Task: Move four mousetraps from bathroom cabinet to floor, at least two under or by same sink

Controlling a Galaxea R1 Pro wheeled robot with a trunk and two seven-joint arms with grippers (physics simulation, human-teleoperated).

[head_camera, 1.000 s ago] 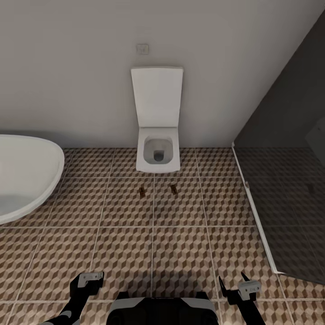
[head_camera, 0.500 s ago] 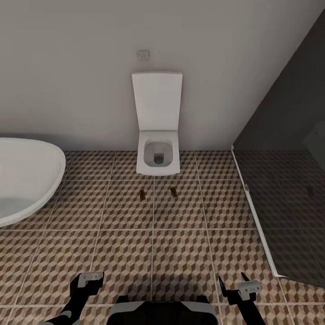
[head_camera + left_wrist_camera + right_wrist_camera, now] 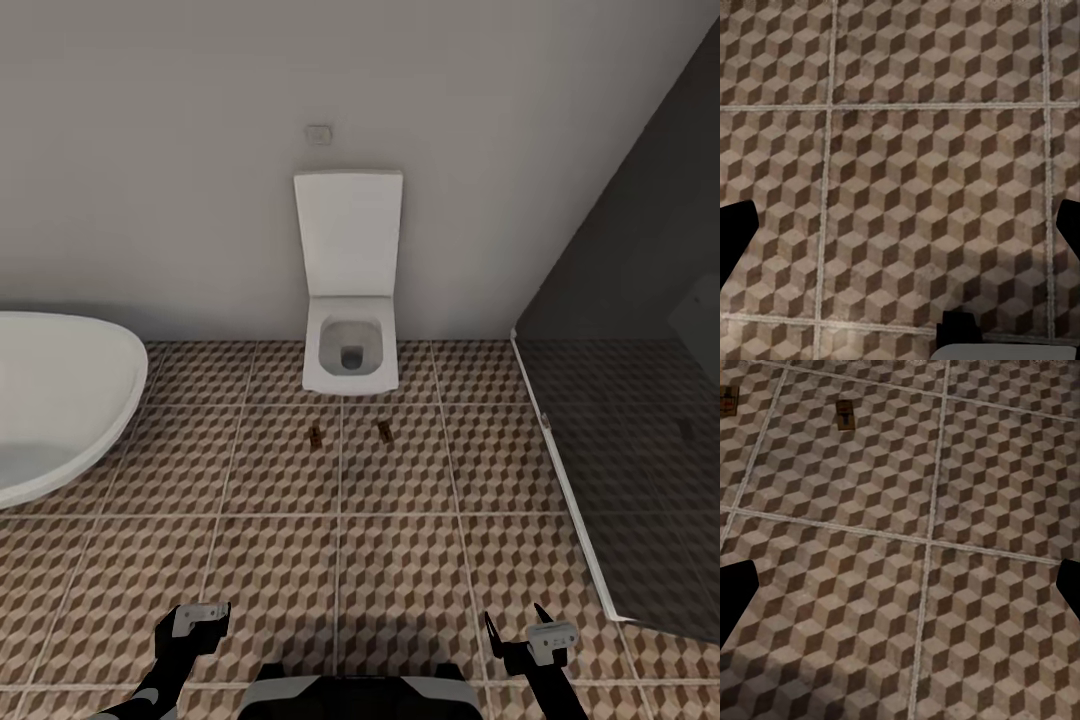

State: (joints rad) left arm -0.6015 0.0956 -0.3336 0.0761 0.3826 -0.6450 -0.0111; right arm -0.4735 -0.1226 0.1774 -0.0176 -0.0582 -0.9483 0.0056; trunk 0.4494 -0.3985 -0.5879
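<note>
Two mousetraps lie flat on the patterned bathroom floor (image 3: 400, 560), just in front of the toilet: one mousetrap (image 3: 315, 436) to the left, the other mousetrap (image 3: 384, 429) to the right. In the right wrist view the same pair appears as one mousetrap (image 3: 845, 415) and a second (image 3: 726, 401) at the frame's edge. My left gripper (image 3: 200, 617) and right gripper (image 3: 525, 635) hang low beside my base, both open and holding nothing, well short of the traps. The left wrist view has bare tiles (image 3: 900, 150) between the left gripper's spread fingers (image 3: 733, 240). The cabinet and the sink are out of view.
A white toilet (image 3: 349, 310) with its lid up stands against the far wall. The white oval bathtub (image 3: 50, 400) curves in from the left. A dark glass shower screen (image 3: 640, 450) with a pale floor rail closes off the right. My base (image 3: 350, 695) sits at the bottom.
The whole picture has slid slightly downward and the toilet looks a little smaller, so the camera has moved. The mousetraps stay where they lay, and both grippers keep their pose.
</note>
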